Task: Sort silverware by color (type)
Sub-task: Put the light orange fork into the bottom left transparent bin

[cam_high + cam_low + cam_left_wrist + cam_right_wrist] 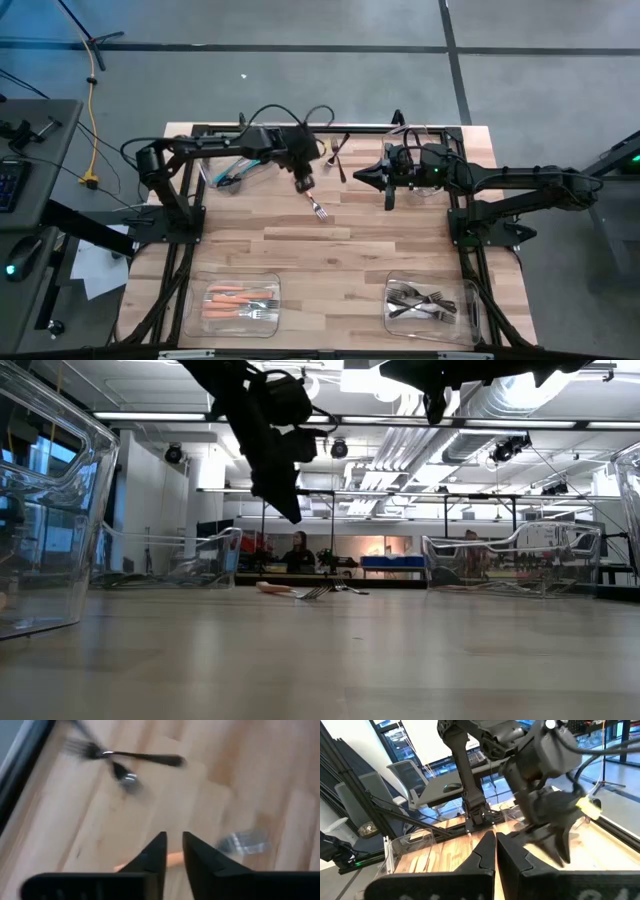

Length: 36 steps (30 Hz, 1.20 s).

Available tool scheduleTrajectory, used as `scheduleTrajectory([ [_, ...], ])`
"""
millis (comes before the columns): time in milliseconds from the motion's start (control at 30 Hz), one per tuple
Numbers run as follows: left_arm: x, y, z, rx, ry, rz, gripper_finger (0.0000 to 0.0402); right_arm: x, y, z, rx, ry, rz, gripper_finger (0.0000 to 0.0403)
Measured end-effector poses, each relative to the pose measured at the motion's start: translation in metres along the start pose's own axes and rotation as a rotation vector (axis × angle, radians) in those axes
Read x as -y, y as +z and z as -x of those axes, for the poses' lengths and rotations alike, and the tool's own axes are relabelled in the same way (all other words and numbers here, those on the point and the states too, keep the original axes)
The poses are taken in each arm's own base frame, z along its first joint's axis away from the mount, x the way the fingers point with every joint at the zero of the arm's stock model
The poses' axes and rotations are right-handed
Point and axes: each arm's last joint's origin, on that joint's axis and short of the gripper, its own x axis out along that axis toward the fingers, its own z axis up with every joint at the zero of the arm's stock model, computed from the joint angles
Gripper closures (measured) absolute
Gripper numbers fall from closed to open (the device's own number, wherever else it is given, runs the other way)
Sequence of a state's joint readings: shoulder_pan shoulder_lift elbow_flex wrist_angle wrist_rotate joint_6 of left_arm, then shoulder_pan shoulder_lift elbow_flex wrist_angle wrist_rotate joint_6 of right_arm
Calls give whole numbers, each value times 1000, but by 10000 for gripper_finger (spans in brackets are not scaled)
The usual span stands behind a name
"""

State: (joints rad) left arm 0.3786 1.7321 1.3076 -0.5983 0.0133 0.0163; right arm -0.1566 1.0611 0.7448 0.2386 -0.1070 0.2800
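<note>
While your left gripper [303, 181] hangs just above that orange-handled fork [316, 206] mid-table, I'd watch the approach. In the left wrist view the fingers [155, 855] are nearly together with only a thin slit between them, nothing held, and the orange handle shows just under the tips. If you come down like that, my guess is you'll push the fork flat along the wood instead of straddling it. It's thin and lies flush, so it could skate or spin away. Open wider first.

Second worry: two dark utensils [334, 152] lie crossed near the far edge, close to where the left arm reaches. A sloppy swing could knock them off the back.

Your right gripper [389, 199] hovers over the table's right side, fingers pressed shut and empty, pointing at the left arm. Both arms are near each other, so moving them together risks a bump.

Sorting looks partly done: orange pieces sit in the near-left bin [275, 291], dark ones in the near-right bin [470, 306], and a teal-handled bit shows in the far-left bin [212, 178].

Surface is a pale wood plank table [340, 270] on a black frame. Around it is grey floor with cables, a desk at the left, and in the low view an open workshop with ceiling lights and a person [298, 550] sitting far back.
</note>
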Motion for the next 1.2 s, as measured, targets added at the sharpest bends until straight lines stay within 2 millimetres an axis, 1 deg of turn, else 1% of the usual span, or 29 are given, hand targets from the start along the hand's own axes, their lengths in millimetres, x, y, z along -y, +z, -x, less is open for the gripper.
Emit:
scheduleTrajectory([
  [167, 15, -1, -7, -16, -28, -311, 267, 0, 0, 0, -4, -1, -12, 403],
  [267, 26, -2, -13, -15, -46, -462, 216, 0, -1, 0, -8, -4, -31, 403],
  [367, 33, -6, -25, -57, -71, -585, 179, 0, -1, 0, -9, -4, -36, 403],
  [433, 36, -9, -35, -83, -83, -643, 165, 0, -1, 0, -9, -4, -38, 403],
  [633, 37, -20, -67, -169, -112, -715, 160, 0, -1, 0, -9, -5, -38, 403],
  [767, 37, -26, -82, -208, -124, -732, 160, 0, -1, 0, -9, -5, -38, 403],
  [933, 37, -30, -93, -234, -139, -756, 159, 0, -1, 0, -10, -5, -39, 403],
  [1067, 37, -31, -97, -242, -144, -757, 159, 0, -1, 0, -11, -6, -38, 403],
  [1133, 37, -31, -98, -241, -149, -759, 164, 0, -1, 0, -11, -6, -38, 403],
  [1200, 38, -32, -98, -239, -157, -774, 180, 0, -1, 0, -11, -6, -38, 403],
])
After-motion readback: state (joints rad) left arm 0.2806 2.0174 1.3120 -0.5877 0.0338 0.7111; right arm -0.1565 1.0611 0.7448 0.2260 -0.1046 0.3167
